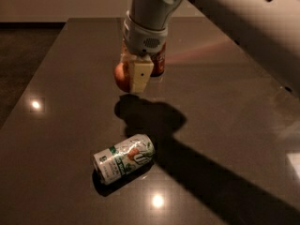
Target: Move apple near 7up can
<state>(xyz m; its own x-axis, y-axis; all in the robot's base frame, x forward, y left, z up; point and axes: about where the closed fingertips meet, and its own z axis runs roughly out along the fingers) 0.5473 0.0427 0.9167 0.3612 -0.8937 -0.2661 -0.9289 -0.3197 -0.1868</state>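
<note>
Above the far middle of the desk, the apple hangs clamped in the end effector, and the 7up can lies on its side nearer. If released too high, the round apple may roll away or knock the 7up can, which could roll too.

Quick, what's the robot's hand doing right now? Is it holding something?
Gripper: jaws closed on the apple, held above the table.
</note>
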